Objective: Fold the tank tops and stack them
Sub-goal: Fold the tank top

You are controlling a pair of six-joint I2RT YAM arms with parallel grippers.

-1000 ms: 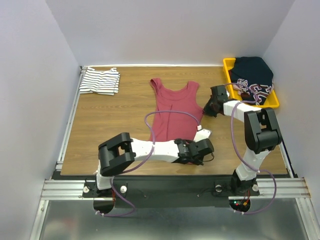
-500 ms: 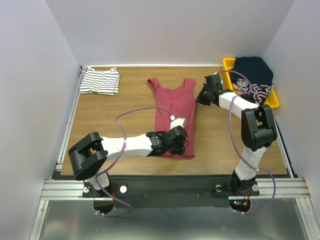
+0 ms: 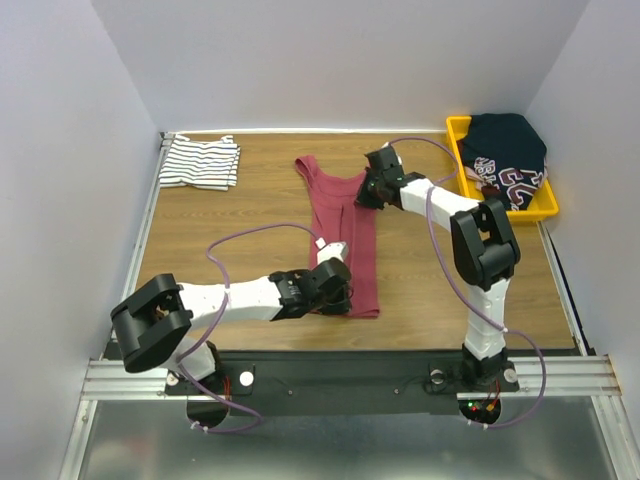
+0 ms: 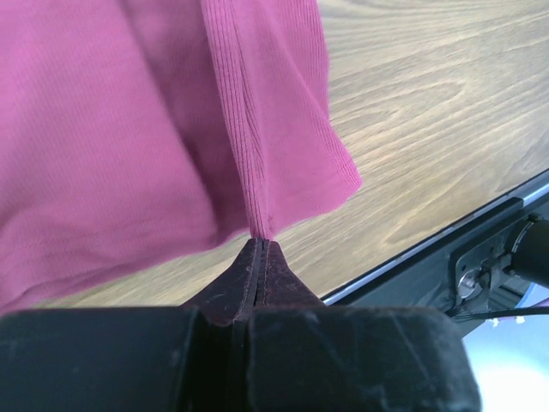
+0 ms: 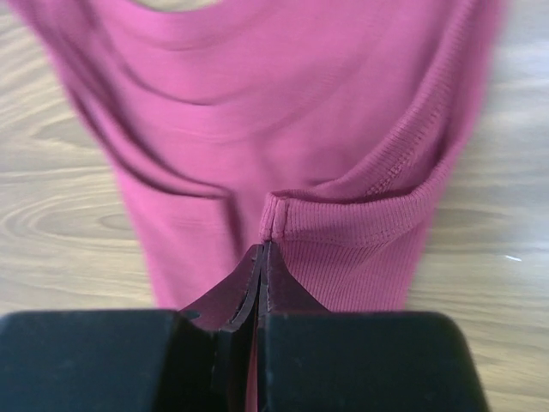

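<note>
The maroon tank top [image 3: 338, 215] lies mid-table, its right half folded over toward the left. My left gripper [image 3: 338, 290] is shut on its bottom hem; the left wrist view shows the pinched cloth edge [image 4: 257, 225] rising from the closed fingertips [image 4: 273, 262]. My right gripper [image 3: 368, 190] is shut on the top's strap and armhole edge [image 5: 283, 210] near the upper right. The striped tank top [image 3: 200, 162] lies folded at the far left corner, away from both grippers.
A yellow bin [image 3: 545, 205] at the back right holds a dark garment [image 3: 505, 150] with lettering. The table's metal rail runs along the left side [image 3: 140, 250] and the black front edge [image 4: 446, 249] lies close to the left gripper.
Both grippers have carried the maroon top's right edge leftward across the garment, folding it lengthwise. The left arm swung left; the right arm reached farther left from near the bin.
</note>
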